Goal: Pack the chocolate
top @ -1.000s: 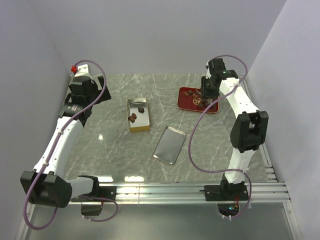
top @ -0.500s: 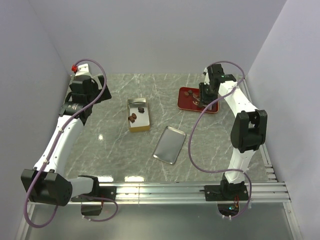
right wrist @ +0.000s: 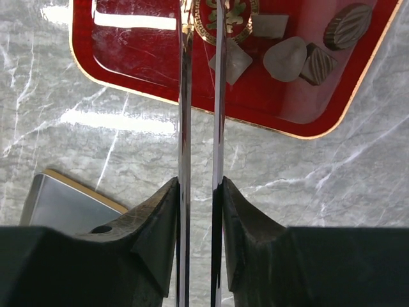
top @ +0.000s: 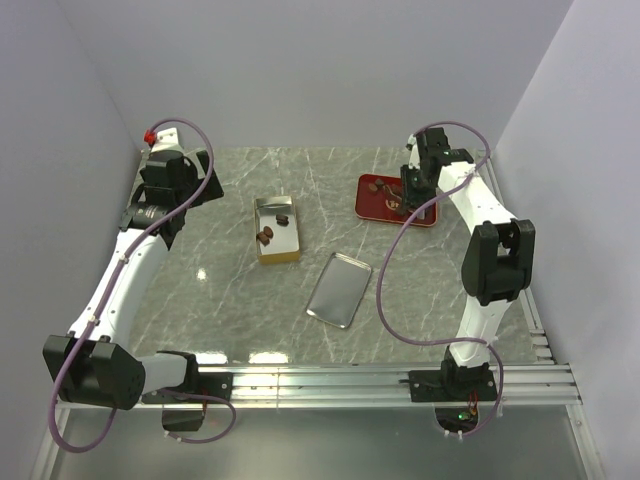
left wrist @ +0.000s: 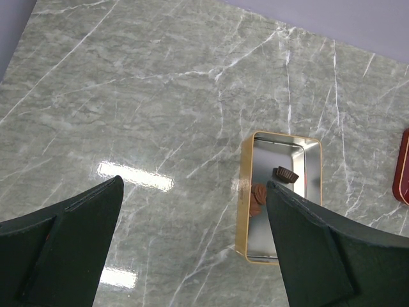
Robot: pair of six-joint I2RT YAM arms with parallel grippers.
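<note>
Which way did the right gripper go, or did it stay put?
Yes, it moved a little. In the top view the right gripper moved slightly down, still over the red tray.

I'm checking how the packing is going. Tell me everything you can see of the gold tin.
The gold tin is a small rectangular box, open, with no lid on it. Its outer walls and rim look like gold-coloured metal; the inside is shiny, mirror-like silver. It sits flat on the marble table, left of centre in the top view, with its long sides running away from the arms. At least two pieces of chocolate lie inside, one mid-floor and one against a long wall. Nothing else touches it.
</note>
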